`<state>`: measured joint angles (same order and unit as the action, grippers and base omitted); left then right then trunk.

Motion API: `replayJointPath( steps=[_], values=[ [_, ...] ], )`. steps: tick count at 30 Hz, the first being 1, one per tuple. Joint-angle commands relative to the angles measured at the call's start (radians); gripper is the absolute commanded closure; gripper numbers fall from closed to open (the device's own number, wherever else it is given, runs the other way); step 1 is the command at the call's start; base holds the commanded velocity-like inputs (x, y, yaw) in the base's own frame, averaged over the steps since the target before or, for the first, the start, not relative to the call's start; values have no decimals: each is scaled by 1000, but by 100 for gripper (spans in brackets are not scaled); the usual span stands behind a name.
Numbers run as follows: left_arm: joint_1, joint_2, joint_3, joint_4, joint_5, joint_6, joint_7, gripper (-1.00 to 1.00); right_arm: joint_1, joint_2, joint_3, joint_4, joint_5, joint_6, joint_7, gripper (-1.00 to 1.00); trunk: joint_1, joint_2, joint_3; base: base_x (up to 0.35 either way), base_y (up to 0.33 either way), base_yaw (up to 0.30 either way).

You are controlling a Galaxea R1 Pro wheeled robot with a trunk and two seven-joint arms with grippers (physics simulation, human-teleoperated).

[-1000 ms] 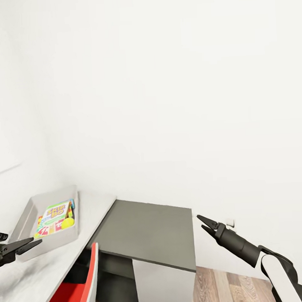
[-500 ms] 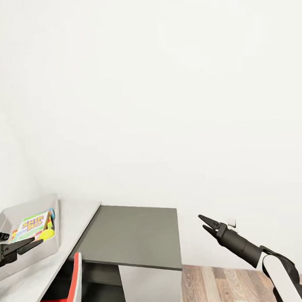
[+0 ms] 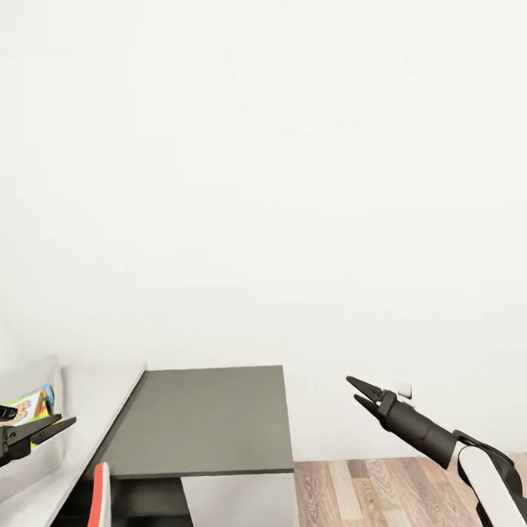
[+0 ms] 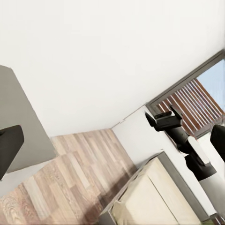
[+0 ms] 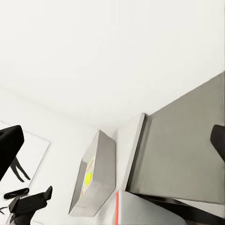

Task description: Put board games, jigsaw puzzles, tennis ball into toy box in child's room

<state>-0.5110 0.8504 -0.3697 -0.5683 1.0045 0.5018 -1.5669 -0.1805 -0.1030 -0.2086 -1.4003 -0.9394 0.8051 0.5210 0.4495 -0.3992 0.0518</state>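
In the head view the light grey shallow toy box (image 3: pixel 26 380) sits at 8 o'clock on the long white surface (image 3: pixel 86 423), a printed game box (image 3: pixel 24 406) inside it. The left end effector (image 3: pixel 59 423) and right end effector (image 3: pixel 352 390) both hang spread and empty beside the dark grey cabinet (image 3: pixel 202 421)

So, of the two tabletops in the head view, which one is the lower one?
The dark grey cabinet top is the lower one. The white table, at its left, sits higher and carries the light grey toy box.
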Motion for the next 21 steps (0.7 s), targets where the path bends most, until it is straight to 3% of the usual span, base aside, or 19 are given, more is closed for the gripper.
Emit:
replayJointPath(
  steps=[1, 21],
  values=[
    [-1, 1, -8, 1, 6, 11, -4, -100, -1, 0, -2, 1, -1, 6, 2, -100, 0, -1, 0, 0, 0, -254],
    [-1, -3, -3, 1, 7, 11, -4, -100, -1, 2, -2, 3, 1, 6, 2, -100, 0, -1, 16, 0, 0, -254]
  ],
)
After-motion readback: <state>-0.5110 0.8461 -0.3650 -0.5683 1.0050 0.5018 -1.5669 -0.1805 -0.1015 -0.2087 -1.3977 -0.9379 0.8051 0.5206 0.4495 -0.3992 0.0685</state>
